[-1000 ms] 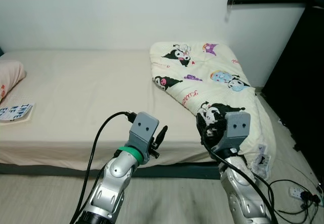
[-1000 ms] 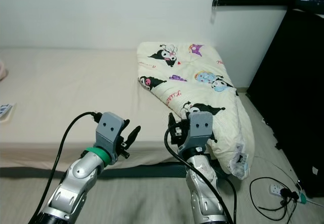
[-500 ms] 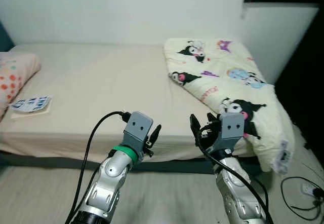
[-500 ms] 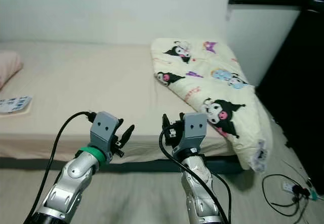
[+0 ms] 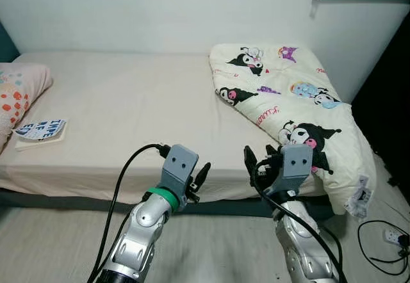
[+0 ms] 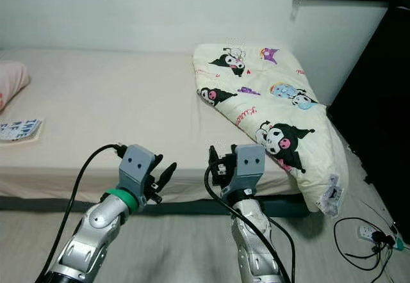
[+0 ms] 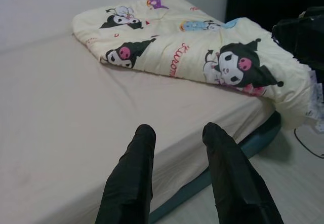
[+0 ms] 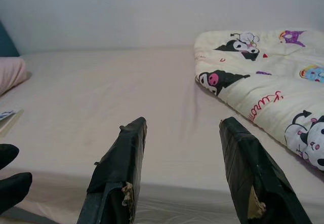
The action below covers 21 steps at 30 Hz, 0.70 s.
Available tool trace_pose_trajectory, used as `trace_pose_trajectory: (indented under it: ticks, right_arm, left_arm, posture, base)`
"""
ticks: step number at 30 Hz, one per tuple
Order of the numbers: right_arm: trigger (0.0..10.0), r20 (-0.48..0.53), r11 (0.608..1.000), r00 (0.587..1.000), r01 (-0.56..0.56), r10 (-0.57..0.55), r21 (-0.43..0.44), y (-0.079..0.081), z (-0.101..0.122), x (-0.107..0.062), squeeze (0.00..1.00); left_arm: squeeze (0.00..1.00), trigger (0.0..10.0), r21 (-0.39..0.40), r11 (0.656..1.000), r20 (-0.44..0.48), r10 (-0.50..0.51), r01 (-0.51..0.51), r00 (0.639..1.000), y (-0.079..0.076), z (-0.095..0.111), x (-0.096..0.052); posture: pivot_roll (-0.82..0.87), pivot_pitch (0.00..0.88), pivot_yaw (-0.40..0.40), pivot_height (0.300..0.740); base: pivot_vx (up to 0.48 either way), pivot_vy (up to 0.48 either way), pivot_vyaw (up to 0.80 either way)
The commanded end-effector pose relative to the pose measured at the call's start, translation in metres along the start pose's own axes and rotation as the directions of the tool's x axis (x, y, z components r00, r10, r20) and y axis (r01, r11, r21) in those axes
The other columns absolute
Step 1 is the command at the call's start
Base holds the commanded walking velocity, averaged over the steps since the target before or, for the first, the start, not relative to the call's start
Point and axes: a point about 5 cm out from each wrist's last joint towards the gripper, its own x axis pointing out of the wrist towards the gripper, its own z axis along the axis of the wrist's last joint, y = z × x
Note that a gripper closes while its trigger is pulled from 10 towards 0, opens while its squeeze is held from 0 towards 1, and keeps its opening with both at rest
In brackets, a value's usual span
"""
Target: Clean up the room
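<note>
White wall runs across the top of the frame, and below it the bed (image 5: 128,104) spans nearly the whole width, its beige sheet mostly bare. At the far left edge a pink pillow (image 5: 16,94) with orange spots lies on the mattress, and just beside it, at middle left, sits a flat book (image 5: 40,131) with blue lettering. It looks stiff and light; I judge it best pinched by its near edge, since it lies flush on the sheet.

Lower centre of the frame, my left end effector (image 5: 200,177) hovers in front of the mattress edge, its black fingers (image 7: 132,178) a little apart and holding nothing. Just to the right of it, my right end effector (image 5: 256,164) is raised at the same height, its fingers spread wide and empty too.

Upper right to middle right, the cream quilt (image 5: 288,104) printed with cartoon characters lies bunched at an angle, its lower end spilling over the bed's corner toward the floor. I judge it soft, bulky and limp: it will sag and drag from a single hold, so I would take it at two points along a folded edge or at the corners, gathering enough thickness to keep the fabric from slipping out. At the lower right, a white power strip and black cable (image 5: 384,235) lie on the floor.
</note>
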Motion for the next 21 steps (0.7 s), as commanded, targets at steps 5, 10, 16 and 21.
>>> trace_pose_trajectory:
  ticks: [5, 10, 16, 21]
  right_arm:
    - [10.0, -0.018, 1.000, 1.000, 0.003, -0.003, 0.011, -0.0018, -0.0040, -0.0026, 0.00]
    - [10.0, -0.023, 1.000, 1.000, 0.010, -0.010, 0.013, -0.0044, -0.0039, -0.0025, 0.00]
    - [10.0, -0.023, 1.000, 1.000, 0.013, -0.013, 0.013, -0.0048, -0.0037, -0.0023, 0.00]
    - [10.0, -0.024, 1.000, 1.000, 0.015, -0.014, 0.017, -0.0040, -0.0041, -0.0024, 0.00]
  left_arm:
    - [0.00, 10.0, -0.036, 0.999, -0.029, 0.003, -0.004, 1.000, -0.0017, -0.0050, -0.0013]
    - [0.00, 10.0, -0.046, 0.999, -0.026, -0.006, 0.005, 1.000, -0.0029, -0.0042, -0.0007]
    - [0.00, 10.0, -0.063, 0.998, -0.023, -0.008, 0.007, 1.000, -0.0033, -0.0029, 0.0004]
    - [0.00, 10.0, -0.056, 0.998, -0.018, 0.000, -0.001, 1.000, -0.0018, -0.0012, 0.0016]
  posture:
    - [-0.14, 0.057, 0.072, 0.740]
    - [-0.15, 0.061, 0.073, 0.740]
    - [-0.15, 0.063, 0.075, 0.740]
    - [-0.15, 0.064, 0.077, 0.740]
  base:
    - [0.000, 0.000, -0.16]
    - [0.000, 0.000, -0.79]
    - [0.000, 0.000, -0.79]
    - [0.000, 0.000, -0.79]
